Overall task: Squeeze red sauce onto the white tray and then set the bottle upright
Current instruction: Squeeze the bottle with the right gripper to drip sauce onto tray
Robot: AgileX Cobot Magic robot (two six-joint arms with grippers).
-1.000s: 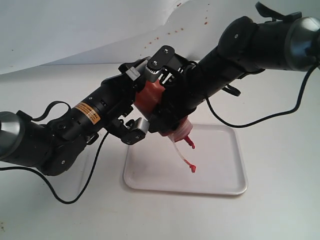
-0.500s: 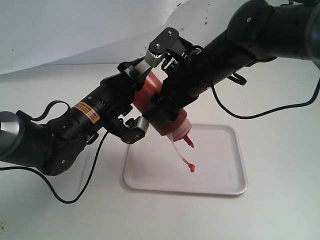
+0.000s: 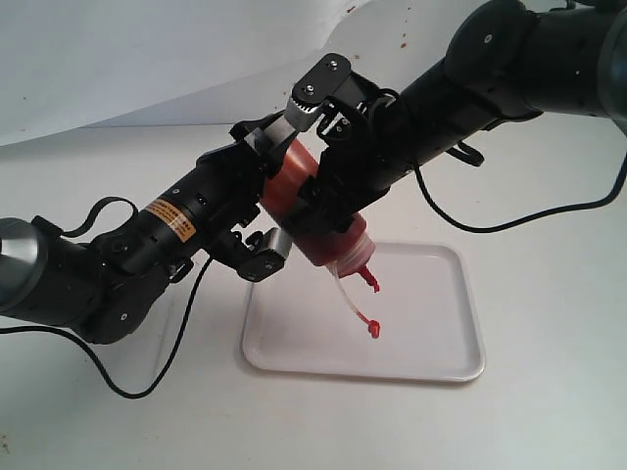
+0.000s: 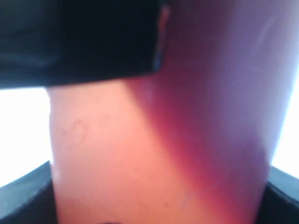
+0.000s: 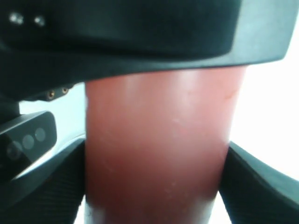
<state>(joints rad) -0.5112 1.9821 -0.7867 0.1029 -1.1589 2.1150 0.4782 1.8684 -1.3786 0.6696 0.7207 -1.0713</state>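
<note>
The bottle (image 3: 338, 245) hangs tilted above the white tray (image 3: 431, 343), its red nozzle (image 3: 370, 280) pointing down toward the tray. Dark red sauce (image 3: 286, 191) shows through its wall. The small red cap (image 3: 373, 329) dangles on its pale tether just over the tray. My left gripper (image 3: 277, 196) is shut on the bottle's upper end. My right gripper (image 3: 328, 201) is shut on its middle. The bottle (image 4: 159, 154) fills the left wrist view between dark fingers (image 4: 21, 196). It also fills the right wrist view as a red cylinder (image 5: 156, 140) between two black pads (image 5: 51, 186). I see no sauce blob on the tray.
A white backdrop sheet (image 3: 147, 59) rises behind the table, with small red-brown splatter spots (image 3: 333, 61) near its top. Black cables (image 3: 167, 362) loop from the left arm over the table, and another (image 3: 549, 220) hangs from the right arm beside the tray.
Over the last second the right arm shifted up along the bottle, uncovering more of its lower body. The bottle, cap and left arm have barely moved in the last half second.
</note>
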